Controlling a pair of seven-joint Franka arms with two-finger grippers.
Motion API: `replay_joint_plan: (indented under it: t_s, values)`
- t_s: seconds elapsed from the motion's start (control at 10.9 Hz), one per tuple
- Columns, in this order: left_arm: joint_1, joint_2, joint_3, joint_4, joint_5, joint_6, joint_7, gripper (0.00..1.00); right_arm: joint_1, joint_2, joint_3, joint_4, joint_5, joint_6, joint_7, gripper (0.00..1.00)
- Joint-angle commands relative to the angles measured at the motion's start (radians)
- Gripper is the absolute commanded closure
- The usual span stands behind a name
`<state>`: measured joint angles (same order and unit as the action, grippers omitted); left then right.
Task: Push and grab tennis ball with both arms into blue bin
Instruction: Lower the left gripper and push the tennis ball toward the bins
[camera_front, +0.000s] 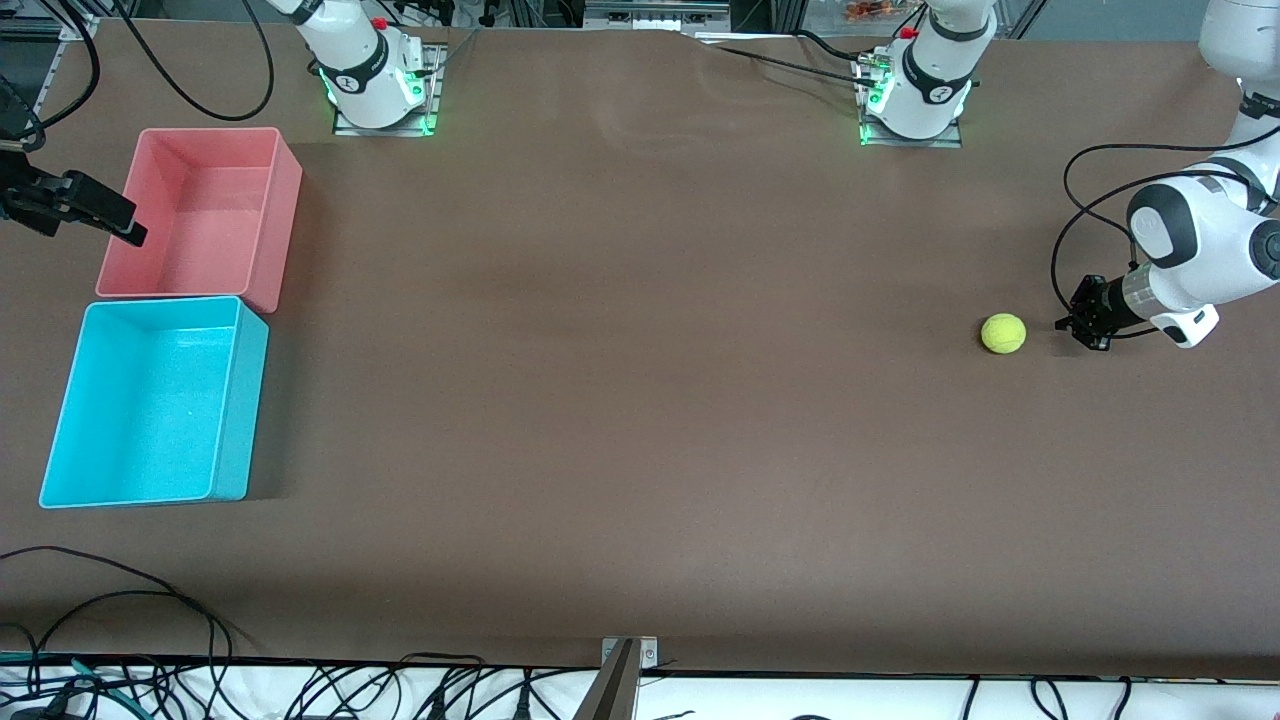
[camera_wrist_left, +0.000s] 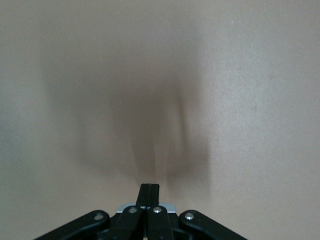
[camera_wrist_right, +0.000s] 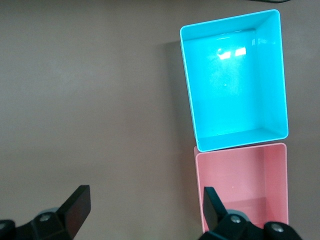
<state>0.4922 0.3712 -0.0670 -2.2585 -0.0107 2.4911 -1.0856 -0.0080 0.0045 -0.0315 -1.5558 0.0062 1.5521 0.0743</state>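
The yellow-green tennis ball (camera_front: 1003, 333) rests on the brown table toward the left arm's end. My left gripper (camera_front: 1073, 325) is low at the table beside the ball, a small gap apart, on the side away from the bins. It is shut and empty (camera_wrist_left: 149, 186); the ball does not show in the left wrist view. The blue bin (camera_front: 150, 400) stands empty at the right arm's end, also in the right wrist view (camera_wrist_right: 235, 85). My right gripper (camera_front: 92, 225) hangs open and empty (camera_wrist_right: 145, 205) over the table edge of the pink bin.
The pink bin (camera_front: 200, 220) stands empty, touching the blue bin and farther from the front camera; it also shows in the right wrist view (camera_wrist_right: 245, 185). Wide bare brown table (camera_front: 620, 350) lies between ball and bins. Cables (camera_front: 150, 620) run along the near edge.
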Motion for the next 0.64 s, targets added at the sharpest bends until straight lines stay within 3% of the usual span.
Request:
replay_joint_plan:
  t_s: [0.0, 0.27, 0.55]
  values:
    - [-0.047, -0.014, -0.037, -0.038, 0.005, 0.014, -0.124, 1.00, 0.003, 0.003, -0.008, 0.022, 0.020, -0.015, 0.001, 0.00]
    - [-0.047, -0.014, -0.254, -0.127, 0.000, 0.099, -0.436, 1.00, 0.003, 0.003, -0.008, 0.022, 0.020, -0.015, -0.001, 0.00]
    - [-0.087, 0.012, -0.465, -0.083, -0.006, 0.100, -0.841, 1.00, 0.003, 0.003, -0.008, 0.022, 0.020, -0.015, 0.001, 0.00]
